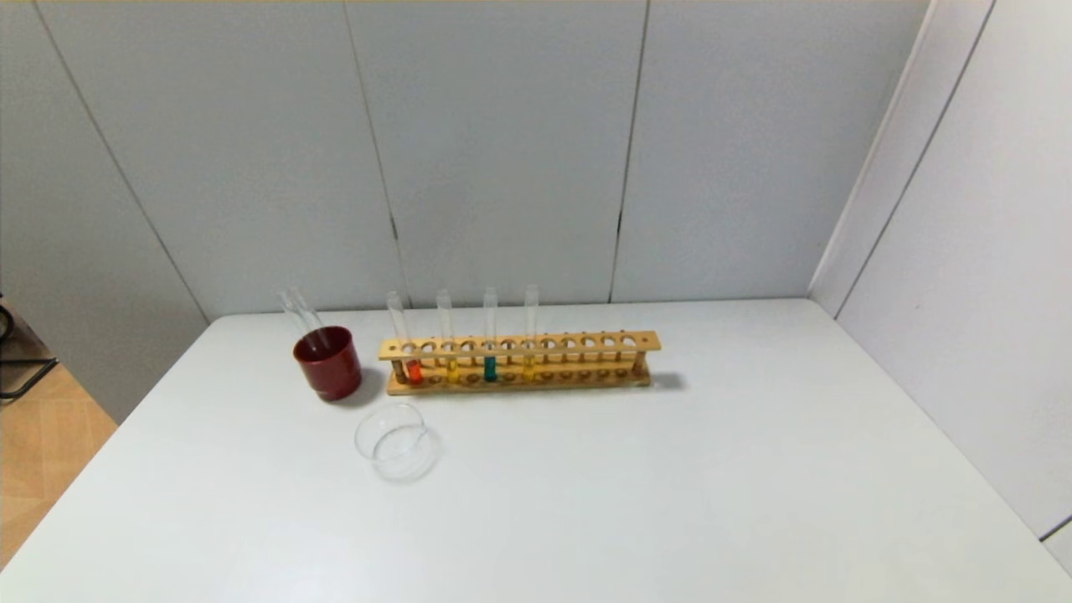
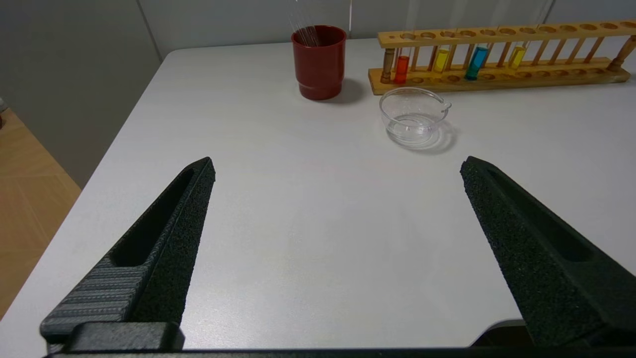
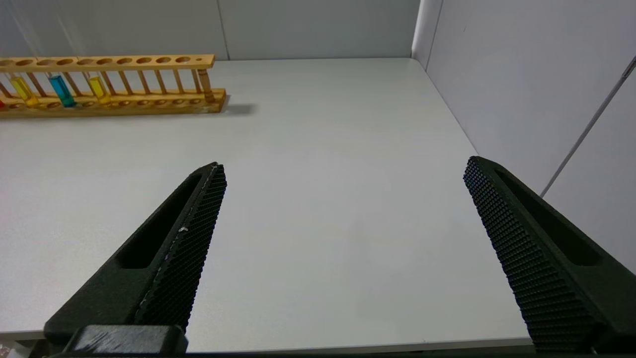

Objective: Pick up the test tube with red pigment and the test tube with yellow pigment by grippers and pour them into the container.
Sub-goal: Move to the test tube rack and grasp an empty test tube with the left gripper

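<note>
The test tube with red pigment (image 1: 414,368) (image 2: 401,69) stands in the leftmost filled hole of a wooden rack (image 1: 519,362). Right beside it stands the test tube with yellow pigment (image 1: 452,368) (image 2: 441,60) (image 3: 24,92). The container (image 1: 396,441) (image 2: 415,117), a low clear glass dish, sits empty on the table in front of the rack's left end. My left gripper (image 2: 337,166) hovers open over bare table near the front left, well short of the dish. My right gripper (image 3: 344,166) is open over the front right, holding nothing. Neither arm shows in the head view.
A dark red cup (image 1: 327,362) (image 2: 318,62) holding empty glass tubes stands left of the rack. The rack also holds a blue-liquid tube (image 1: 490,368) and a paler yellow tube (image 1: 529,366). Walls close the white table (image 1: 754,469) at the back and right.
</note>
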{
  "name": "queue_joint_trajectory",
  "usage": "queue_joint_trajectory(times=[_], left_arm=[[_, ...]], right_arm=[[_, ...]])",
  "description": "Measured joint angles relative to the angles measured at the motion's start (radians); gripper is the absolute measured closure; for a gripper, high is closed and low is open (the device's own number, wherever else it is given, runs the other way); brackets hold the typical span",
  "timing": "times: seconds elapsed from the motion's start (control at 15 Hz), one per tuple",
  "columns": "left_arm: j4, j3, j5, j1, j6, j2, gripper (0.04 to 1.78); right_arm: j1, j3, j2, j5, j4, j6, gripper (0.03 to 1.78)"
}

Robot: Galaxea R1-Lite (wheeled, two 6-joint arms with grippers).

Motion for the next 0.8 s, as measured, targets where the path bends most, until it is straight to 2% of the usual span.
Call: queue_joint_trajectory(times=[0.8], left_arm=[[0.003, 0.0, -0.002, 0.0, 0.021, 0.0, 0.07]], right_arm=[[0.0, 0.0, 0.0, 0.0, 0.0, 0.0, 0.06]])
